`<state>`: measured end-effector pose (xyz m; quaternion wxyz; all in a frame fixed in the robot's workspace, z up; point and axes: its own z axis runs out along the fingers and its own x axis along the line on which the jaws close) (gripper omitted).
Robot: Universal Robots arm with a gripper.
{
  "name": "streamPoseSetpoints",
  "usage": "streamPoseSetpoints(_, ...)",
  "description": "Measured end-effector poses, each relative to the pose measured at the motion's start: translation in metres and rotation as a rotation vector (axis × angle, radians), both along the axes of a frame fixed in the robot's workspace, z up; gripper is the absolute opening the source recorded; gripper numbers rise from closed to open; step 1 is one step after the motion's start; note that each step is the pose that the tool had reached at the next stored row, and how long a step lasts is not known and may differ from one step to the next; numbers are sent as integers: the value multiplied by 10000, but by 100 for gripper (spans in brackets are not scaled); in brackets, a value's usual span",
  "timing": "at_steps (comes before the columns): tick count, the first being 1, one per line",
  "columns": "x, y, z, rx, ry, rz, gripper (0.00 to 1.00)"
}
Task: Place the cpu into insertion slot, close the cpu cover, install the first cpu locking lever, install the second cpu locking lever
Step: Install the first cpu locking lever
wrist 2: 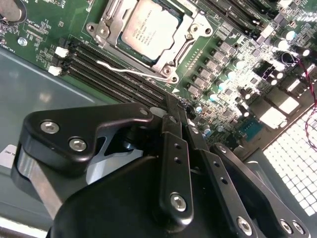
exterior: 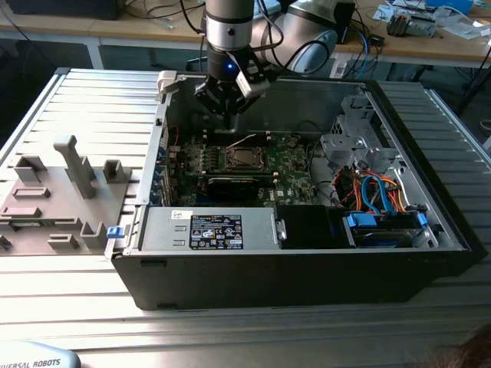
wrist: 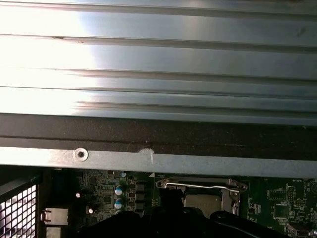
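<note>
The cpu (wrist 2: 148,29) lies flat in the insertion slot (exterior: 244,159) on the green board, its silver top showing. The cpu cover (wrist 2: 110,26), a silver frame, lies down around the chip. A thin wire locking lever (wrist 2: 126,71) runs loose along one side of the socket and also shows as a light rod (exterior: 239,141) behind the socket in the exterior view. In the first wrist view the socket (wrist: 203,199) has a lever bar (wrist: 198,186) across its edge. My gripper (exterior: 230,109) hangs above the board just behind the socket, its black fingers (wrist 2: 174,148) shut together on nothing.
The board sits deep in an open black computer case (exterior: 291,268). A long black card (exterior: 234,186) lies in front of the socket, with a metal drive cage (exterior: 357,130) and bundled cables (exterior: 376,192) on the exterior view's right. Grey fixtures (exterior: 77,165) stand outside on the exterior view's left.
</note>
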<state>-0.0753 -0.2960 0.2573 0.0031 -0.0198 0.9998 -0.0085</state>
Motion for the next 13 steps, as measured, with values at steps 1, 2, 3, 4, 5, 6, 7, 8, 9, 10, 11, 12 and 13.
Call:
streamPoseSetpoints(1, 1, 0, -2, 0, 0, 1, 11)
streamPoseSetpoints(2, 4, 0, -5, -1, 1, 1, 11)
streamPoseSetpoints(3, 10, 0, -8, 0, 1, 0, 11)
streamPoseSetpoints(4, 14, 0, -10, 0, 0, 0, 11)
streamPoseSetpoints(5, 17, 0, -12, -1, 0, 0, 11)
streamPoseSetpoints(6, 20, 0, -13, -1, 1, 0, 11)
streamPoseSetpoints(7, 22, 0, -15, 0, 0, 0, 11)
streamPoseSetpoints(8, 25, 0, -18, 0, 0, -1, 11)
streamPoseSetpoints(9, 26, 0, -19, 0, 0, -1, 11)
streamPoseSetpoints(10, 29, 0, -22, -1, 1, 0, 11)
streamPoseSetpoints(11, 30, 0, -23, -1, 0, -1, 11)
streamPoseSetpoints(12, 32, 0, -32, 1, 1, 0, 11)
streamPoseSetpoints(13, 32, 0, -42, 2, 1, 0, 11)
